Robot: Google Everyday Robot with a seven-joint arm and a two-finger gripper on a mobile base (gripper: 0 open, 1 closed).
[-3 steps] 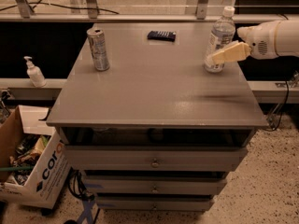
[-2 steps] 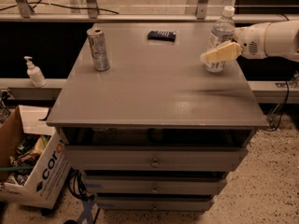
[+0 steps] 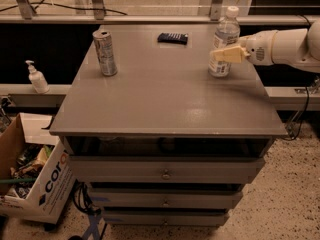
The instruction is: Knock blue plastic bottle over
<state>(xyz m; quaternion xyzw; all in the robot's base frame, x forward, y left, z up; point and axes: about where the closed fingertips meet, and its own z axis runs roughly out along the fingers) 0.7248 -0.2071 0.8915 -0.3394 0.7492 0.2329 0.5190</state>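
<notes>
The blue plastic bottle (image 3: pixel 224 36) stands upright near the back right of the grey cabinet top (image 3: pixel 165 99); it is clear with a white cap and a pale label. My gripper (image 3: pixel 218 54) reaches in from the right on a white arm. Its cream fingers lie across the front of the bottle at label height, touching or just in front of it.
A silver drink can (image 3: pixel 105 52) stands at the back left of the top. A small black object (image 3: pixel 173 37) lies at the back centre. A white pump bottle (image 3: pixel 36 77) stands on a ledge to the left. A cardboard box (image 3: pixel 35 174) sits on the floor at lower left.
My gripper has moved left across the front of the bottle. The bottle still stands upright, a little further left.
</notes>
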